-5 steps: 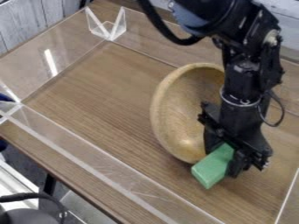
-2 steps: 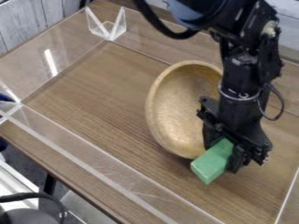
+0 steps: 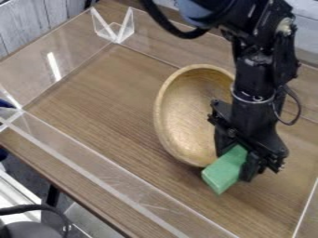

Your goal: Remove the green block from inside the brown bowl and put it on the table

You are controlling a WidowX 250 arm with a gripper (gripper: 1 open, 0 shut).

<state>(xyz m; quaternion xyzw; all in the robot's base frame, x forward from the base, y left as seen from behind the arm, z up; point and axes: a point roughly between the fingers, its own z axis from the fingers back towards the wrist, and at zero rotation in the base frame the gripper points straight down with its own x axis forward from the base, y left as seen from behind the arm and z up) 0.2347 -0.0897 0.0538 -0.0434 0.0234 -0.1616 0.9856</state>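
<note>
The green block is clamped between the fingers of my gripper, which is shut on it. The block hangs or rests just outside the near rim of the brown bowl, low over the table; I cannot tell whether it touches the wood. The bowl is tipped up on its side, its pale inside facing the camera, with my black arm pressing against its right rim. Nothing else shows inside the bowl.
Low clear acrylic walls edge the table on the front and left. A clear acrylic bracket stands at the back corner. Bare wood lies to the left of the bowl.
The arm and the green block have shifted slightly left, and the bowl has moved left with them. The grip on the block is unchanged.
</note>
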